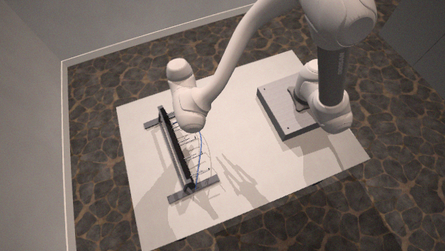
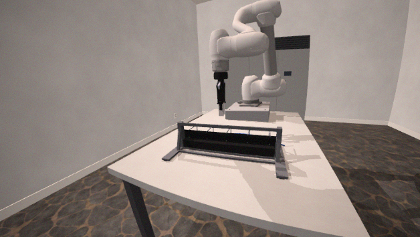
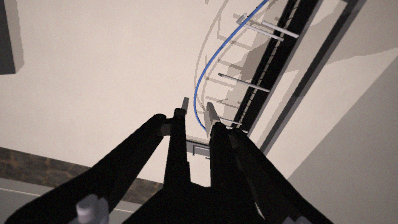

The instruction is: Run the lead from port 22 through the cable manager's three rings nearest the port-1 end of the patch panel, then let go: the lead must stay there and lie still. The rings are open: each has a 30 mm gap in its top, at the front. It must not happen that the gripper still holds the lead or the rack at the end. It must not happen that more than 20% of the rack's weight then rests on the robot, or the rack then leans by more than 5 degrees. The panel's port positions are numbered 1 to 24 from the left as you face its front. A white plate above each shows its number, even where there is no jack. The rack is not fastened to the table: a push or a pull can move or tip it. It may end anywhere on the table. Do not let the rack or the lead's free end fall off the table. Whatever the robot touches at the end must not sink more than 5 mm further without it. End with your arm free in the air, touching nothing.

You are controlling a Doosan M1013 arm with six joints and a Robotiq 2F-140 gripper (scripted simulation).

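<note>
Overhead, the white arm (image 1: 227,60) reaches from its grey base plate (image 1: 273,106) across the desk (image 1: 248,152) and hangs its wrist above one end of the rack (image 1: 193,193). Its black fingers point down and stand slightly parted, with bare desk showing through the gap; they grip nothing. In the wrist view the blue lead (image 3: 210,70) runs in a long curve beside the dark patch panel (image 3: 277,60), passing just off the right fingertip; whether it touches that tip cannot be told. From above, the lead bows out in front of the panel, among the thin wire rings (image 1: 188,142) that stick out from it, and meets the panel near the rack's foot closest to the camera. Which rings it actually passes through cannot be made out. The exterior view shows the rack from its back, standing upright on both feet near the middle of the desk, with the fingers hanging above the desk beyond the rack, left of its middle, close to the base plate.
</note>
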